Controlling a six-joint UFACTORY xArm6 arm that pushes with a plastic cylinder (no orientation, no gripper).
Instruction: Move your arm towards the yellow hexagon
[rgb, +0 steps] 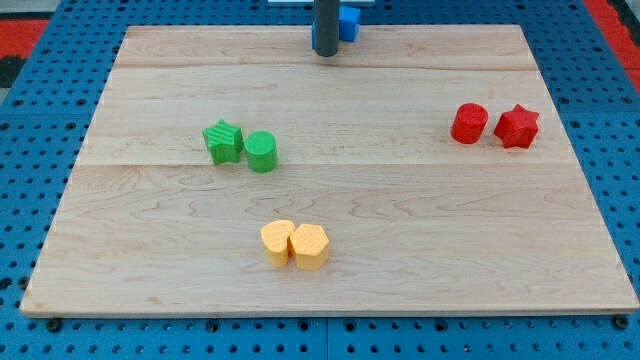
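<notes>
Approach barely begun: my tip (326, 53) bare (no fingers, nothing held), near the board's top edge, well above the yellow hexagon (310, 246). Next up, probably: long slide down-view, passing right of the green cylinder (262, 152).

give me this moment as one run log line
my tip: view's top edge, beside blue block | yellow hexagon: view's bottom, touching yellow heart | contact: none | hexagon: not yet reached
</notes>
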